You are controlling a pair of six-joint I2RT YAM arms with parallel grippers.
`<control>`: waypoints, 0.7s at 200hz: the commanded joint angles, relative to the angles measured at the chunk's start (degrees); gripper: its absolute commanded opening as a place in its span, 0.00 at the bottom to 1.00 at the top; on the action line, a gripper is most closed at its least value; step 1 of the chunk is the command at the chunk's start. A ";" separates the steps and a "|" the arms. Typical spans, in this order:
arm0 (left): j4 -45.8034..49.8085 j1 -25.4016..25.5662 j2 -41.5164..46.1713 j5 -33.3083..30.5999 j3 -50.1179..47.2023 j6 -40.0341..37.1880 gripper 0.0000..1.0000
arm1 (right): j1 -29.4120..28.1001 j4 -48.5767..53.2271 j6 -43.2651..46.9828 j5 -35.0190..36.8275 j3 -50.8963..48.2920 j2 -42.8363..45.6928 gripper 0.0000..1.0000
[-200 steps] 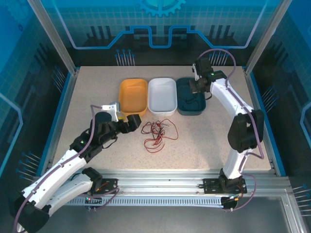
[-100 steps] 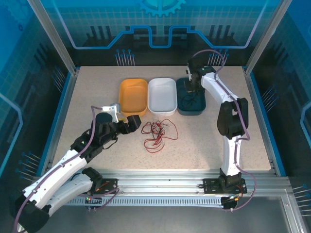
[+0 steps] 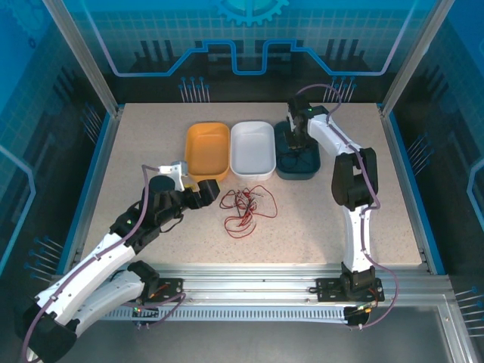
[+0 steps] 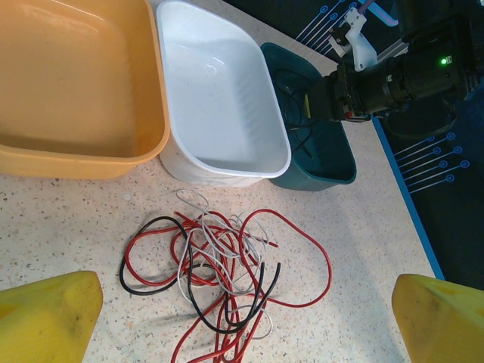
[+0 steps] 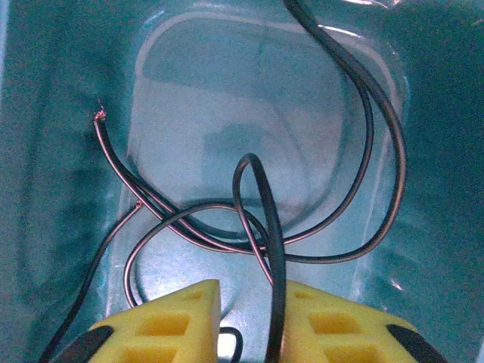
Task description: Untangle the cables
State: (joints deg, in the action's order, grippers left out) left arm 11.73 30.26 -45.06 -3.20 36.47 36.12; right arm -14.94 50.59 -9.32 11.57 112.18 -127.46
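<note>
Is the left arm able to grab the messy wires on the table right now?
Probably yes. The left gripper is open, and the cables lie loose on the table just ahead of its fingers, with nothing between them.

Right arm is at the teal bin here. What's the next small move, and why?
Probably open the right end effector wide and lift straight up. A black cable lies looped in the teal bin, with one strand running between the fingers, so letting go should leave it sorted.
</note>
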 commanded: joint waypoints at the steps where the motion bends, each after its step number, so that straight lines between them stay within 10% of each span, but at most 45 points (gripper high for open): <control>1: 0.68 -0.03 -0.02 0.13 -0.87 0.80 0.99 | -0.21 1.54 0.38 0.76 -0.64 5.49 0.28; 140: 0.22 -0.18 -4.28 -3.51 -2.23 4.14 0.99 | -13.78 -2.82 -6.36 4.21 -24.79 35.86 0.33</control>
State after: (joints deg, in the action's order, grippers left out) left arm 11.64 30.26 -48.56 -4.34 35.83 37.71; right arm -23.57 48.16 -12.21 15.11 90.30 -95.15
